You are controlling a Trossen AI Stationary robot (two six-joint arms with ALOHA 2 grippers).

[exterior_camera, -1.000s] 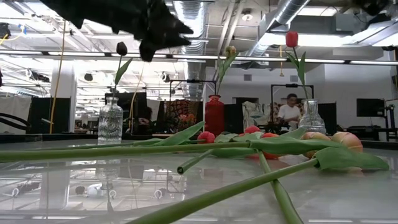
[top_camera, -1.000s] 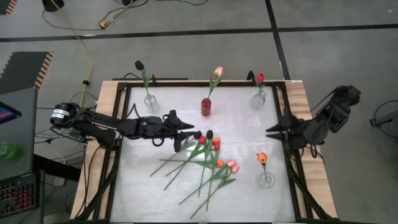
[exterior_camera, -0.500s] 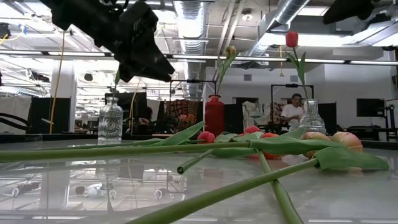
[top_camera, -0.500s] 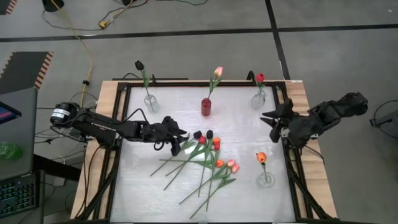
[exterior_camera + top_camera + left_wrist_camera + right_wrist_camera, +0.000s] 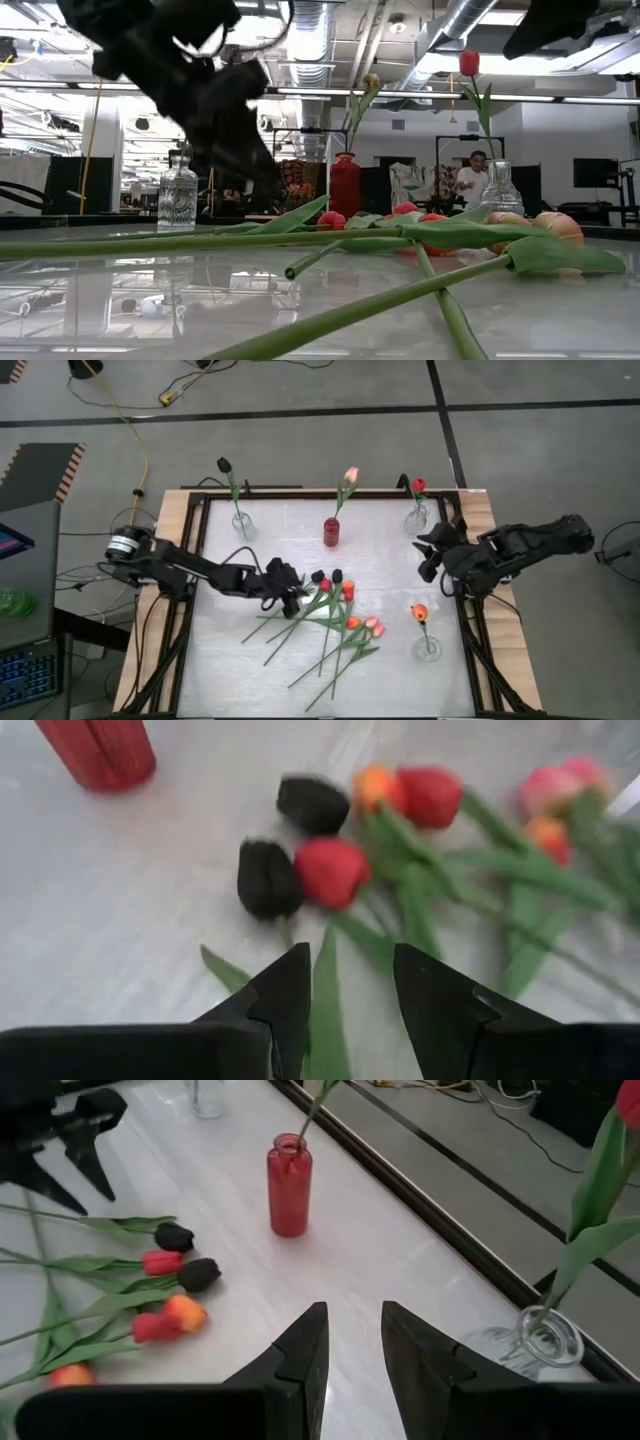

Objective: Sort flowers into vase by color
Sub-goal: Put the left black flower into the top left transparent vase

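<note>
A loose heap of artificial tulips (image 5: pixel 335 615) with long thin green stems lies on the white desk (image 5: pixel 380 560) just below the centre of the high view, their heads in black, red, orange and pink fanned toward the upper right of the pile. The left gripper (image 5: pixel 296 596) sits low at the heap's left edge, its two dark fingers apart with nothing between them; in the left wrist view they (image 5: pixel 350 995) straddle a green stem, just short of a black tulip head (image 5: pixel 266 878) and a red tulip head (image 5: pixel 331 872) lying side by side.

Four vases stand around the heap, each with one flower already in it: a clear glass vase with a black tulip (image 5: pixel 240 523) at the upper left, a small red vase with a pink tulip (image 5: pixel 331 531) at top centre, a clear glass vase with a red tulip (image 5: pixel 416 517) at the upper right, and a clear glass vase with an orange tulip (image 5: pixel 427 647) at the lower right.

The right gripper (image 5: pixel 428 556) hangs over the desk's right side, between the two right-hand vases (well apart from the heap), fingers parted and empty.
</note>
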